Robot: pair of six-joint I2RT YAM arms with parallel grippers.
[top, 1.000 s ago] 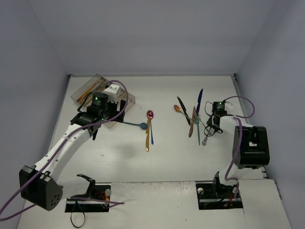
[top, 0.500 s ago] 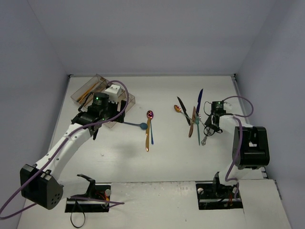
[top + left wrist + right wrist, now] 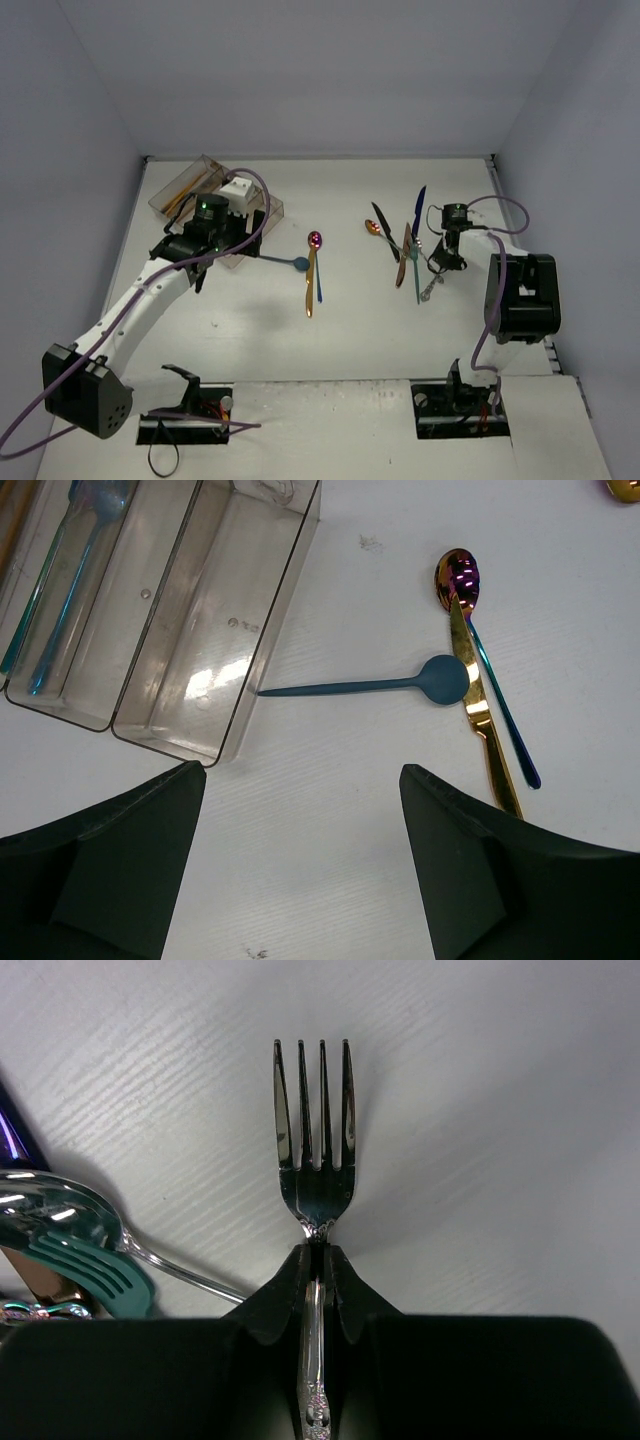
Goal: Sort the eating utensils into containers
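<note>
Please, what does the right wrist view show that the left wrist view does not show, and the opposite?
Only the right wrist view: the right gripper, shut on the neck of a silver fork, with a teal fork and a silver spoon at the lower left.
Only the left wrist view: the clear tray, a dark teal spoon whose handle points at the tray's wall, a gold knife, a pink iridescent spoon, and the open left gripper.
Both: the white table.

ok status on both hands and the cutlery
Right hand shut on silver fork. Left hand open near tray, blue spoon ahead. Teal fork lies close by.
</note>
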